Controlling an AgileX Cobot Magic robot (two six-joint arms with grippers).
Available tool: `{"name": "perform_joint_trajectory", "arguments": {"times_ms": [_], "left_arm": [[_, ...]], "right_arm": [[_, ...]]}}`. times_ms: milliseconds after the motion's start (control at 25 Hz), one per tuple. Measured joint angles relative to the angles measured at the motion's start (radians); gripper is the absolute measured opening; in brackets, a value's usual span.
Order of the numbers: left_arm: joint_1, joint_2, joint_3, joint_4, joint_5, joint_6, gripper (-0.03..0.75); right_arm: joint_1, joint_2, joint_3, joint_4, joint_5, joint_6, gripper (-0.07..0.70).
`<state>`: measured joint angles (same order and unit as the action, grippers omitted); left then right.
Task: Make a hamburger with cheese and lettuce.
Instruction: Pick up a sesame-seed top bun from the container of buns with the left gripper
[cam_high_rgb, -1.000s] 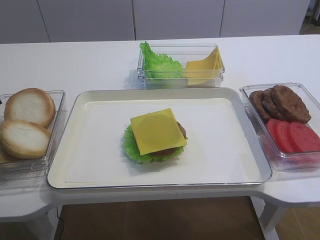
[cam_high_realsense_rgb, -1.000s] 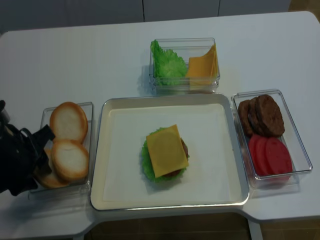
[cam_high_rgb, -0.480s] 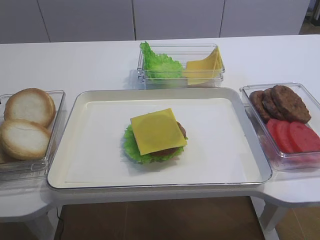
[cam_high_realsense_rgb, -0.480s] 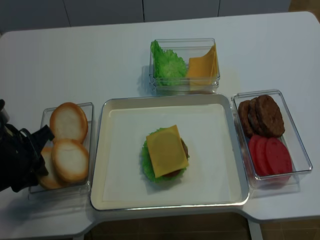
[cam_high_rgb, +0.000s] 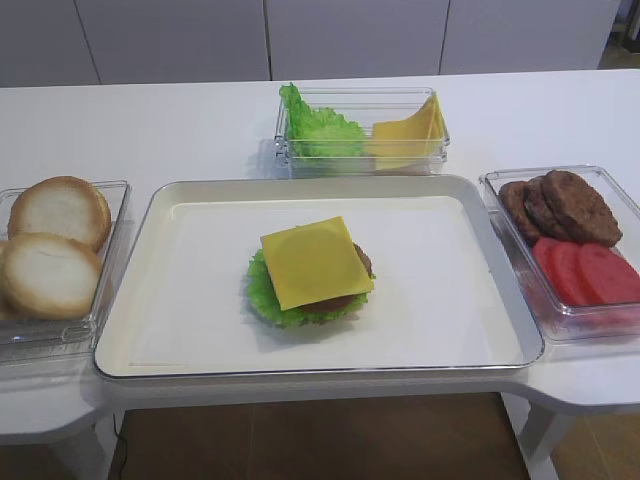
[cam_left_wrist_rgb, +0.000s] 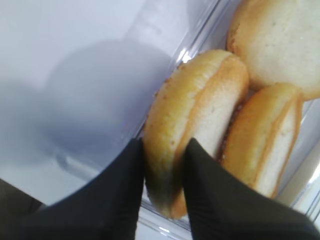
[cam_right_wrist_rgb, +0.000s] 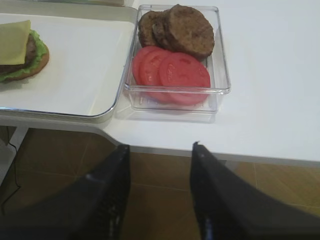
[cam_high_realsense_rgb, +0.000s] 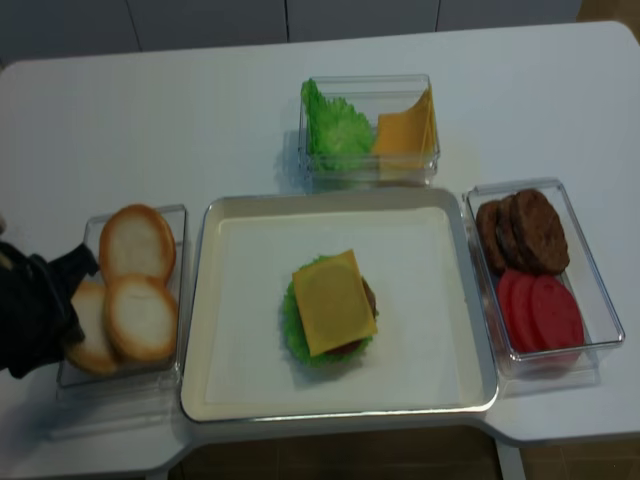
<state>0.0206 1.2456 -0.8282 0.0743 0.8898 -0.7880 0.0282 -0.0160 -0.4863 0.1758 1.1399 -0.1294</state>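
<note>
The hamburger stack (cam_high_rgb: 312, 272) lies in the middle of the white tray (cam_high_rgb: 180, 300): ruffled lettuce (cam_high_rgb: 262, 293), brown patty (cam_high_rgb: 338, 301) and the square yellow cheese (cam_high_rgb: 315, 260) on top, with no bun top on it. It also shows in the realsense view (cam_high_realsense_rgb: 331, 305) and at the left edge of the right wrist view (cam_right_wrist_rgb: 20, 52). My left gripper (cam_left_wrist_rgb: 164, 146) is shut on the edge of a golden bun half (cam_left_wrist_rgb: 195, 115) in the bun bin (cam_high_realsense_rgb: 120, 375). My right gripper (cam_right_wrist_rgb: 160, 150) is open and empty, out past the table's front edge.
Two pale cut bun halves (cam_high_rgb: 55, 245) lie in the left bin. A clear bin at the back holds a lettuce clump (cam_high_rgb: 315, 130) and bunched cheese slices (cam_high_rgb: 410, 130). The right bin (cam_high_rgb: 600, 315) holds dark patties (cam_high_rgb: 565, 205) and tomato slices (cam_high_rgb: 585, 272).
My left gripper has drawn slightly left with the bun half in it, and the bun halves in the bin have shifted a little. The tray and the right arm have not moved.
</note>
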Motion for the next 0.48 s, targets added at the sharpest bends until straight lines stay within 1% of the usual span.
{"name": "perform_joint_trajectory", "arguments": {"times_ms": [280, 480], "left_arm": [[0.0, -0.067, -0.002, 0.048, -0.002, 0.008, 0.171], [0.0, -0.106, -0.04, 0.064, -0.001, 0.086, 0.17]], "right_arm": [[0.0, 0.0, 0.0, 0.0, 0.0, 0.0, 0.319], [0.0, 0.0, 0.0, 0.0, 0.0, 0.0, 0.319]]}}
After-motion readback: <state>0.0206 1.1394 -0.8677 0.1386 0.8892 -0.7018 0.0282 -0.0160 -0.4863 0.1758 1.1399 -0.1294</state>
